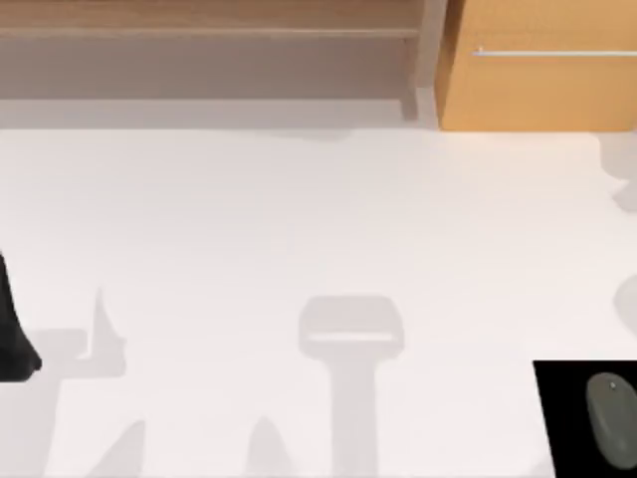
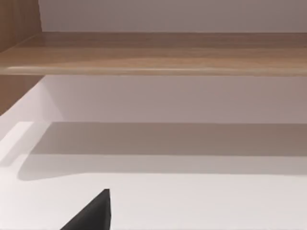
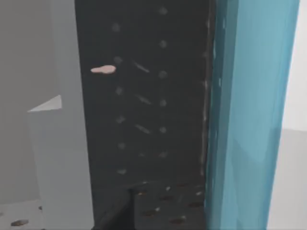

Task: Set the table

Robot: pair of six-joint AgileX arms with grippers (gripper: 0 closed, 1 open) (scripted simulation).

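Lying bare, the tabletop awaits its setting. Left gripper waits at its left edge; its opening I cannot tell.

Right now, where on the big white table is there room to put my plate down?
The table is bare across its whole middle, from the wooden shelf and orange cabinet at the back toward the front edge. It gets tighter at the front right corner, where a black mat holds a grey mouse, and at the left edge, where my left arm sits.
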